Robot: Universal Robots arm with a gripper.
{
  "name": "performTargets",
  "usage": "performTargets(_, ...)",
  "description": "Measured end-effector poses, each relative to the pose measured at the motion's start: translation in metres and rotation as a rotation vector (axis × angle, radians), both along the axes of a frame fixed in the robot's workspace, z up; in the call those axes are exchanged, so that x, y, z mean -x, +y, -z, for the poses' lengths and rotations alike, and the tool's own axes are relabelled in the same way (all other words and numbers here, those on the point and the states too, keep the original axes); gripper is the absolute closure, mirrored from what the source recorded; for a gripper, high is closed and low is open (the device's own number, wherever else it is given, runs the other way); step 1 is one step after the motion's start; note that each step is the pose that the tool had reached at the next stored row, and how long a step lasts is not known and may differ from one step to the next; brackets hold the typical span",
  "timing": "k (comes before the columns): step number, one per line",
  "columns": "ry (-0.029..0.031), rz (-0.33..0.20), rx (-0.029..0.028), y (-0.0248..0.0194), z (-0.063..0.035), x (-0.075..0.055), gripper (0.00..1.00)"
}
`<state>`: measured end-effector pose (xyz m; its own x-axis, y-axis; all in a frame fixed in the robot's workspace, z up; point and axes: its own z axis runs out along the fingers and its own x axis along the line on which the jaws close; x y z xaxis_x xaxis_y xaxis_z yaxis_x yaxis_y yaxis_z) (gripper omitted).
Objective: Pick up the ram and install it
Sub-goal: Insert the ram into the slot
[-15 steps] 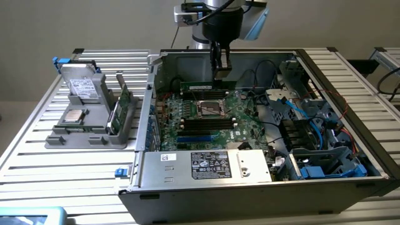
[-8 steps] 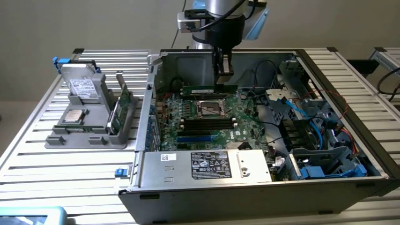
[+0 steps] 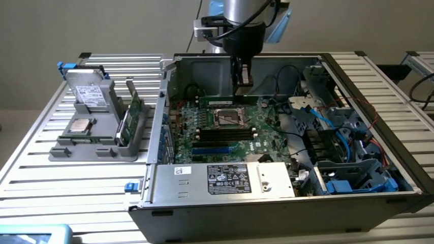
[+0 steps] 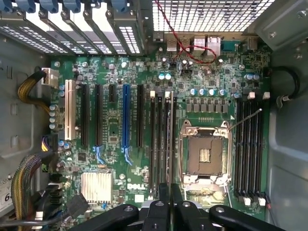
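Long, narrow green circuit-board ram stick [image 3: 227,100], pinched in the gripper [image 3: 242,85]
It hangs directly beneath the closed fingertips, standing on its long edge and lying level, and its thin length reaches out past both sides of the grip.

- Arm [image 3: 242,18]: upper run cut off by the frame edge above the computer case [image 3: 271,218].
- Ram [image 4: 171,139]: inside the computer case, seen edge-on from the wrist; chips hidden; it does not sit in a slot.
- Gripper [image 4: 171,190]: body cut off by the frame edge in the wrist view.
- Power supply label [image 3: 229,179]: inside the computer case; print too small to read.
- Teal object [image 3: 30,235]: outside the computer case, to the exterior view's left; cut off, kind undetermined.
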<state>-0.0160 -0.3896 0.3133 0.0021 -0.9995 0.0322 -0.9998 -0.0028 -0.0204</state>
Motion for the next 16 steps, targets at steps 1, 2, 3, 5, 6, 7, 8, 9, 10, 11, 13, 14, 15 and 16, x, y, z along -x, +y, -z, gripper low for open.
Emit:
performTargets(1,0.0,0.0,0.0034,0.0,0.0009,0.0,0.87)
performTargets(2,-0.0002,0.0,0.0062,0.0,0.0019,0.0,0.87)
performTargets(3,-0.0005,0.0,0.0079,0.0,0.0029,0.0,0.87)
performTargets(5,-0.0005,0.0,0.0082,0.0,0.0034,0.0,0.87)
performTargets(6,-0.0005,0.0,0.0083,0.0,0.0035,0.0,0.87)
performTargets(7,-0.0004,0.0,0.0083,0.0,0.0035,0.0,0.87)
performTargets(8,-0.0005,0.0,0.0082,0.0,0.0035,0.0,0.87)
performTargets(9,-0.0005,0.0,0.0081,0.0,0.0036,0.0,0.87)
performTargets(10,-0.0007,0.0,0.0077,0.0001,0.0043,0.0,0.87)
performTargets(11,-0.0011,0.0,0.0077,0.0,0.0054,0.0,0.87)
performTargets(13,-0.0034,0.0,0.0081,0.0,0.0119,0.0,0.87)
performTargets(14,-0.0053,0.0,0.008,-0.0002,0.0178,0.0,0.87)
performTargets(15,-0.006,0.0,0.0081,-0.0019,0.022,0.0,0.87)
performTargets(16,-0.0069,0.001,0.0078,-0.0042,0.0265,0.0,0.87)
